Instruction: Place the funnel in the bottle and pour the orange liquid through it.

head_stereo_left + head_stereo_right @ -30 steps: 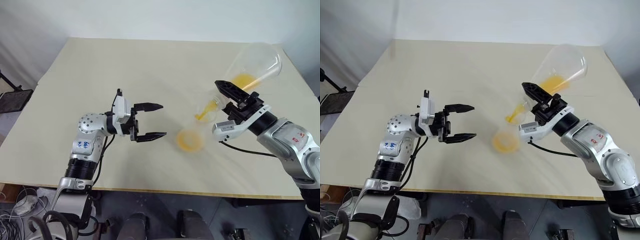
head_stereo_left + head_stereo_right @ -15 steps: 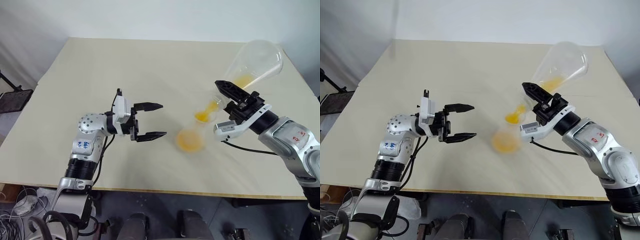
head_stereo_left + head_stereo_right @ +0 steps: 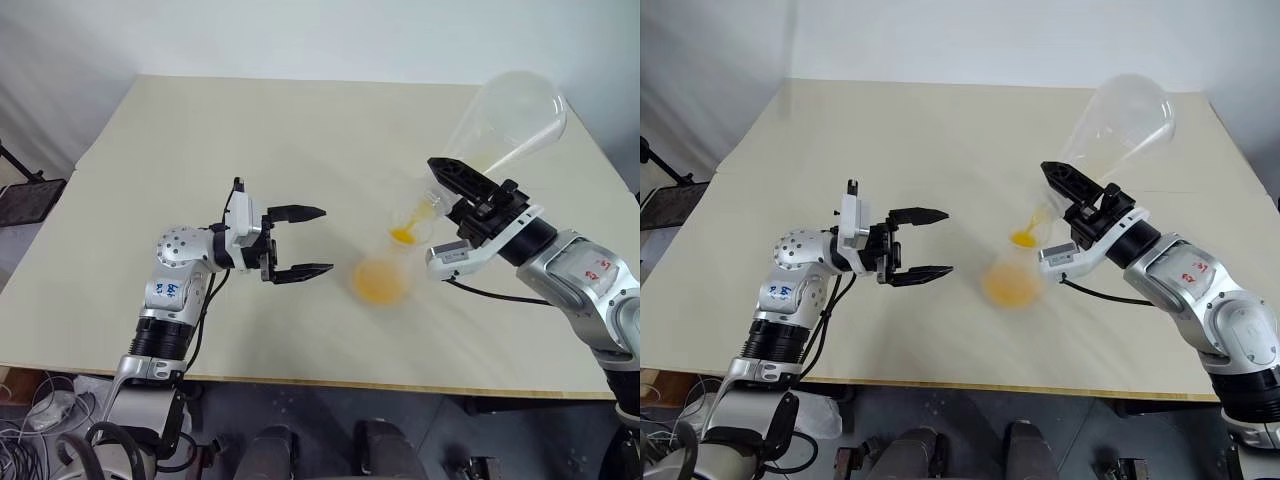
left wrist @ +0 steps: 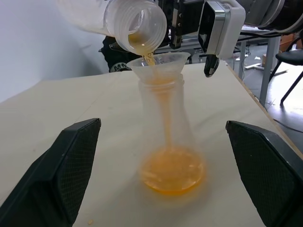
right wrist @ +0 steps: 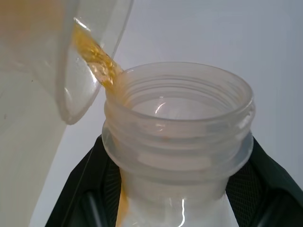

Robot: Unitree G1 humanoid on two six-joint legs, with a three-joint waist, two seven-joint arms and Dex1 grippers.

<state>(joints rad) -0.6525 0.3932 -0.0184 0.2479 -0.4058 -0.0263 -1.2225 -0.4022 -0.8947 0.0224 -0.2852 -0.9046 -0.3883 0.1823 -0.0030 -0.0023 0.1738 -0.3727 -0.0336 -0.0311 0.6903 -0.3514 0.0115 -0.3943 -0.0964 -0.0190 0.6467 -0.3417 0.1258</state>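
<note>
Funnel sits in the neck of the bottle, which stands near the table's front-middle; your right gripper, fingers pressed tight on a tilted clear flask, sends orange liquid down through it; your left gripper hovers just beside the bottle with fingers spread wide, touching nothing; bare tabletop lies open behind and to your left; no legible writing.
</note>
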